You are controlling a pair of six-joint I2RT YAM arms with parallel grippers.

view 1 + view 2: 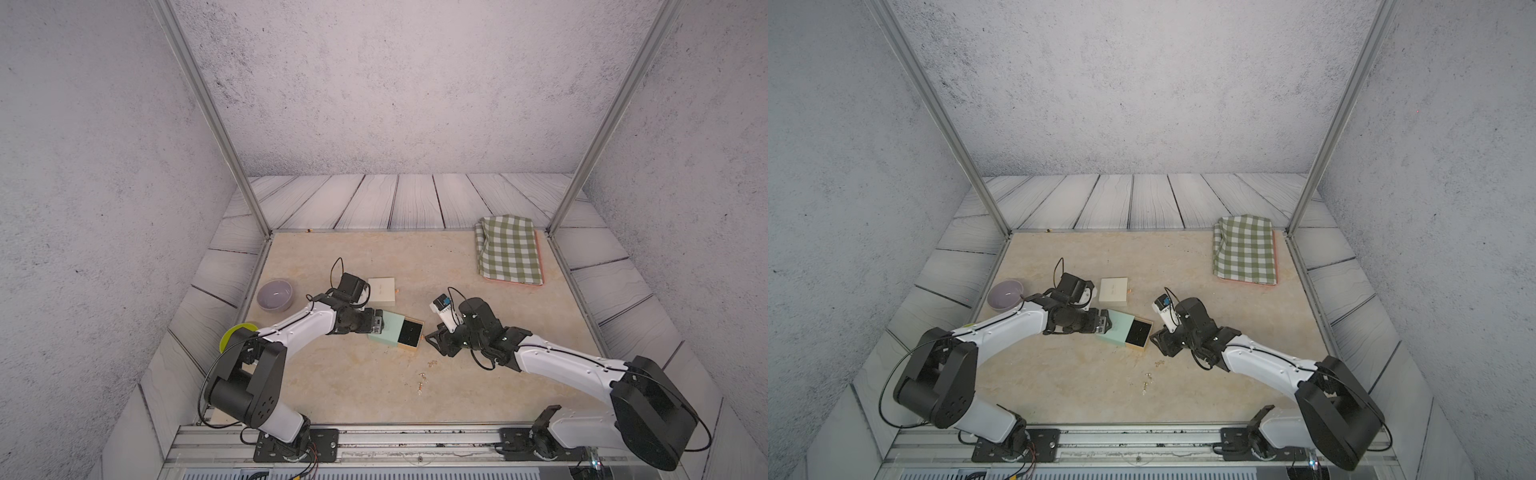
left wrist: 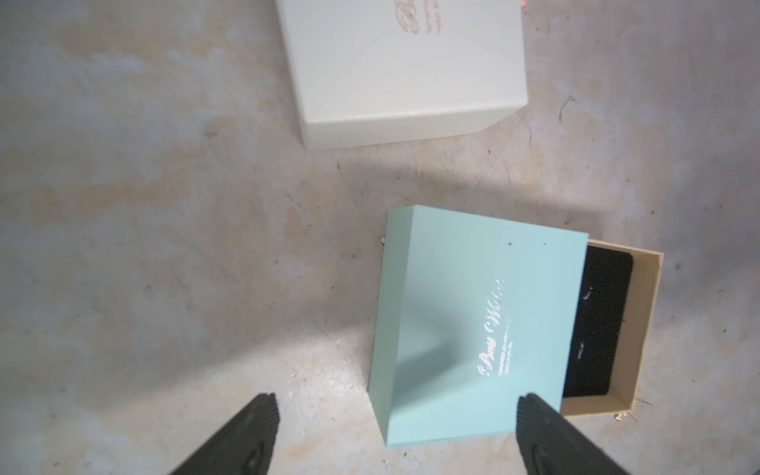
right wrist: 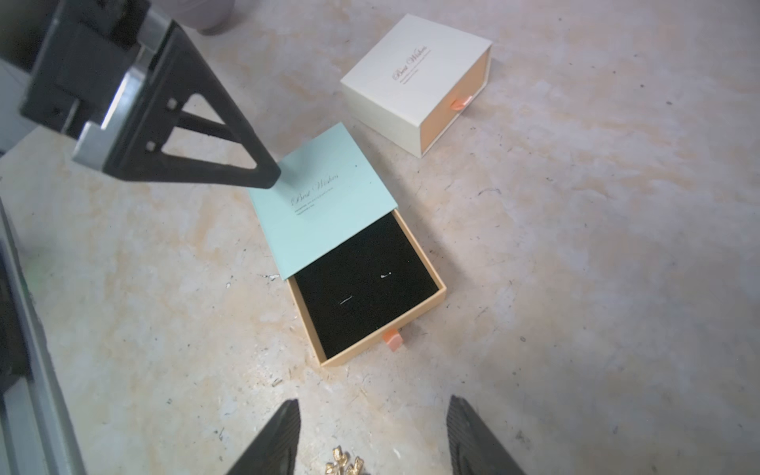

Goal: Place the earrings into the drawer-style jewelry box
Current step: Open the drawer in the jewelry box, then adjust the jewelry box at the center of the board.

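Now | left hand [image 2: 395, 405] released | right hand [image 3: 372, 407] released, near earrings [image 3: 343, 464] | cream jewelry box [image 3: 411, 66]: pull-tab [image 3: 460, 103] faces right

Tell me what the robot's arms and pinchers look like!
Both the left arm and right arm have smooth white shells with chunky black joints. Thin black cables loop alongside them. The left gripper and right gripper have black, pointed, ribbed fingers shaped like triangles.
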